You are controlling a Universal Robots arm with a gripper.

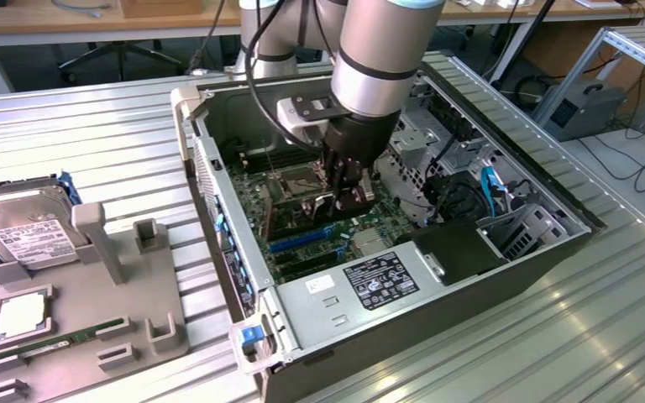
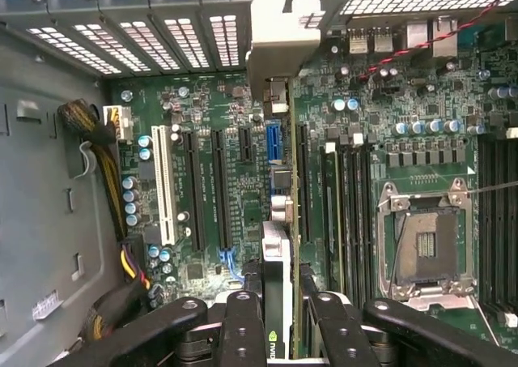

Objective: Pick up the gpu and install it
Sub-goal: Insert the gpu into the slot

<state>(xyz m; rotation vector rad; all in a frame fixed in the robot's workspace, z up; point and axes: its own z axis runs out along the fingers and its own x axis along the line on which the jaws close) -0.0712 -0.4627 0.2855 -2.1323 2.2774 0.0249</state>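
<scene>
gpu [image 2: 275,258] pinched edge-on in the jaws, inside open computer case [image 1: 412,353], over motherboard [image 2: 202,100] slots

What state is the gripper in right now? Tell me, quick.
Gripper: jaws closed on the gpu, which it holds edge-on over the motherboard inside the open computer case.

The gpu [image 2: 276,258] stands edge-on (faces unseen), its near end hidden inside the claw [image 2: 285,322].
</scene>
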